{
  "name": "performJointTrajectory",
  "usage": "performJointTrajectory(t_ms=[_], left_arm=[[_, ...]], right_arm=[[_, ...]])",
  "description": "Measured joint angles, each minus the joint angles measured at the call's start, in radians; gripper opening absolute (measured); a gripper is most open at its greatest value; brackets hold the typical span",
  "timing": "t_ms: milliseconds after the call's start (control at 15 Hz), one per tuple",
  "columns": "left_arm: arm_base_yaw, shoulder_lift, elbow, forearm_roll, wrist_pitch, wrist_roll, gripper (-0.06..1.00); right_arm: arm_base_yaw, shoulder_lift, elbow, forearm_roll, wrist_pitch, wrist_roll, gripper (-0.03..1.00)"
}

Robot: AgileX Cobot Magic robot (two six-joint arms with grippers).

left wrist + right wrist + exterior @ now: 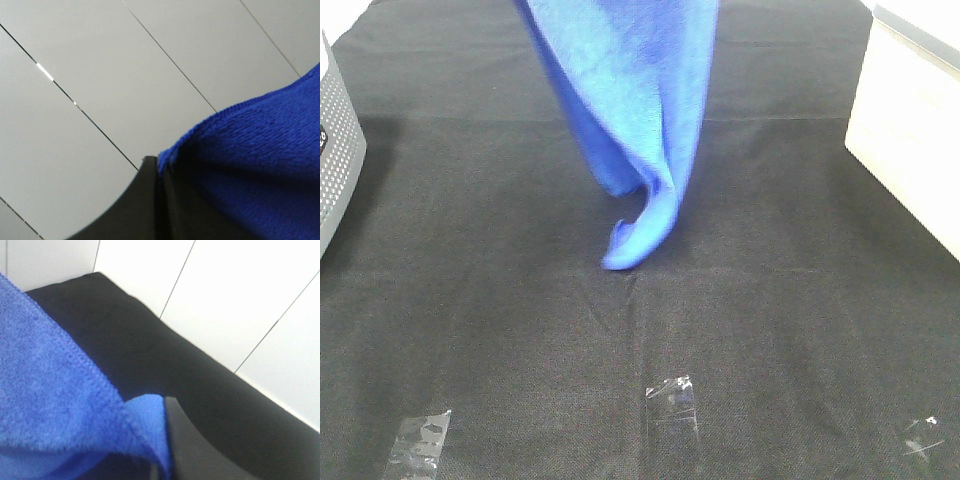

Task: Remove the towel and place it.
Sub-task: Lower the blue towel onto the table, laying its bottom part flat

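While the high camera shows the towel's (635,100) hanging length but no gripper, each wrist camera shows a broad part of the towel and dark fingers. Seen from above, the towel drops from 12 o'clock, its long axis running 12 to 6. It narrows to a curled tip over the middle of the black table cloth (470,320); I cannot tell whether the tip touches. The left gripper (162,167) has its fingers pressed together, with the blue hem coming out of the seam between them. The right gripper (172,432) shows one finger against the towel's folded edge. Its other finger barely shows, but the gripper is shut. A white box (910,130) sits at 3 o'clock and a grey perforated bin (335,150) at 9 o'clock.
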Motion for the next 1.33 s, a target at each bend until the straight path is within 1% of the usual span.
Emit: performJointTrajectory(t_ms=[67,133,200,267,333,467,600,667,733,800,867,933,1067,1133,1200,1267,1333], left_arm=[[0.024,0.026,0.000,-0.001,-0.065,0.000,0.00],[0.052,0.068,-0.026,-0.010,-0.123,0.000,0.00],[0.070,0.098,-0.059,-0.028,-0.136,0.000,0.00],[0.070,0.098,-0.059,-0.028,-0.136,0.000,0.00],[0.095,0.177,-0.157,-0.078,-0.146,0.002,0.00],[0.101,0.264,-0.254,-0.095,-0.148,0.008,0.00],[0.101,0.379,-0.370,-0.098,-0.150,0.054,0.00],[0.101,0.449,-0.448,-0.098,-0.150,0.088,0.00],[0.101,0.449,-0.448,-0.098,-0.150,0.088,0.00],[0.101,0.519,-0.535,-0.098,-0.150,0.118,0.00],[0.101,0.685,-0.780,-0.117,-0.150,0.173,0.00],[0.101,0.769,-0.924,-0.138,-0.150,0.198,0.00],[0.101,0.950,-1.240,-0.187,-0.147,0.243,0.00],[0.101,0.950,-1.240,-0.187,-0.147,0.243,0.00],[0.101,1.021,-1.362,-0.206,-0.125,0.254,0.00],[0.101,1.056,-1.409,-0.219,-0.105,0.258,0.00],[0.101,1.075,-1.423,-0.225,-0.090,0.257,0.00]], right_arm=[[0.000,0.017,0.000,-0.007,-0.041,-0.001,0.00],[0.000,0.047,0.000,-0.010,-0.119,-0.001,0.00],[0.000,0.061,0.000,-0.010,-0.164,-0.001,0.00],[0.000,0.061,0.000,-0.010,-0.164,-0.001,0.00],[0.000,0.095,0.000,-0.013,-0.271,-0.001,0.00],[-0.005,0.148,0.000,-0.022,-0.384,-0.001,0.00],[-0.025,0.209,-0.001,-0.024,-0.521,-0.001,0.00],[-0.037,0.251,-0.028,-0.024,-0.587,-0.001,0.00],[-0.037,0.251,-0.028,-0.024,-0.587,-0.001,0.00],[-0.051,0.301,-0.090,-0.021,-0.619,-0.001,0.00],[-0.082,0.398,-0.250,-0.004,-0.648,0.002,0.00],[-0.095,0.447,-0.333,0.009,-0.667,0.006,0.00],[-0.125,0.516,-0.441,0.040,-0.696,0.011,0.00],[-0.125,0.516,-0.441,0.040,-0.696,0.011,0.00],[-0.135,0.537,-0.461,0.053,-0.698,0.015,0.00],[-0.142,0.553,-0.466,0.063,-0.697,0.018,0.00],[-0.147,0.568,-0.466,0.076,-0.687,0.024,0.00]])
